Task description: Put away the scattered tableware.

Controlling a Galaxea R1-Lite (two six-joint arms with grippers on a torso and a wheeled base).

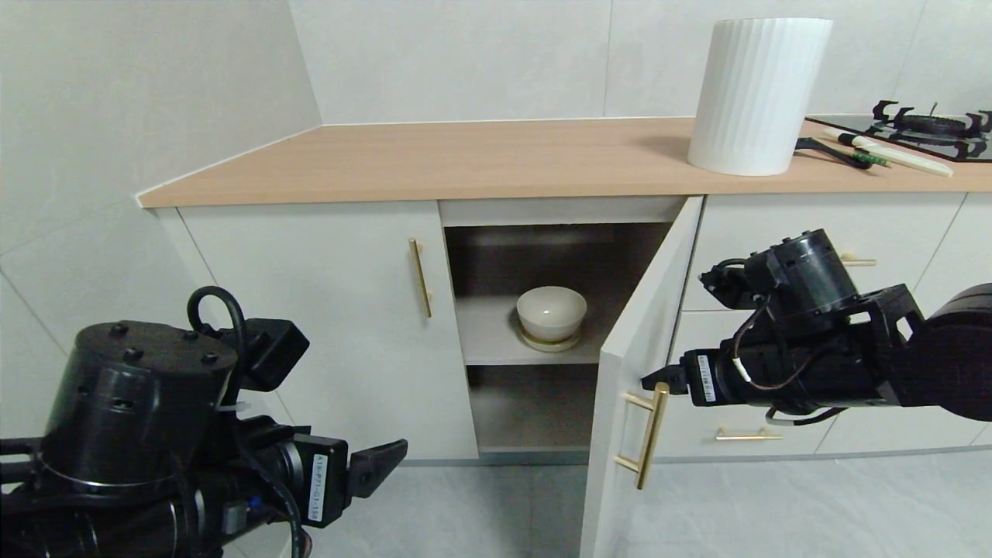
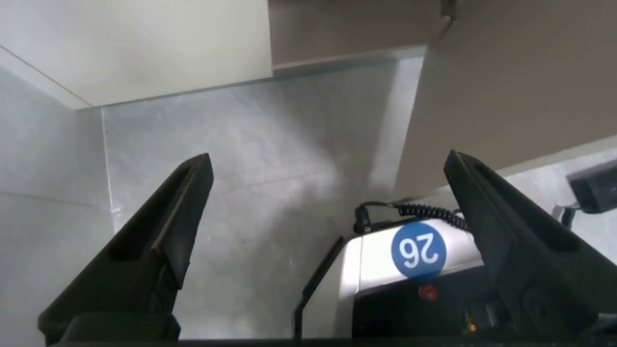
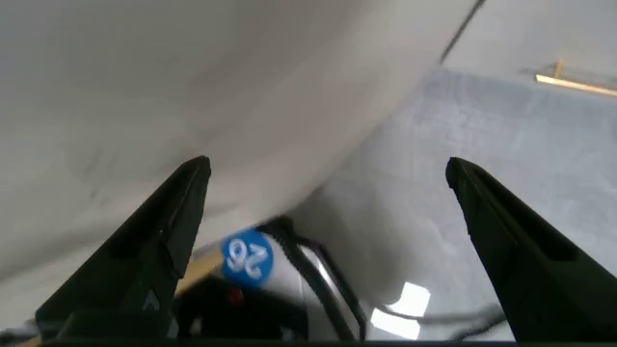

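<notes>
A cream bowl (image 1: 551, 311) sits on a small plate (image 1: 549, 342) on the upper shelf of the open cabinet (image 1: 535, 333). The cabinet door (image 1: 632, 372) is swung out towards me, with its gold handle (image 1: 649, 435) on the outer face. My right gripper (image 1: 657, 381) (image 3: 328, 178) is open, right at the door's edge just above the handle, with nothing held. My left gripper (image 1: 384, 461) (image 2: 328, 173) hangs low at the left over the floor, open and empty. Some long utensils (image 1: 880, 151) lie on the counter by the stove.
A tall white ribbed container (image 1: 758, 93) stands on the wooden countertop (image 1: 434, 159). A gas burner (image 1: 934, 124) is at the far right. The closed left door has a gold handle (image 1: 420, 277). Drawers with gold handles (image 1: 748, 435) lie behind the right arm. The lower shelf (image 1: 531, 415) is bare.
</notes>
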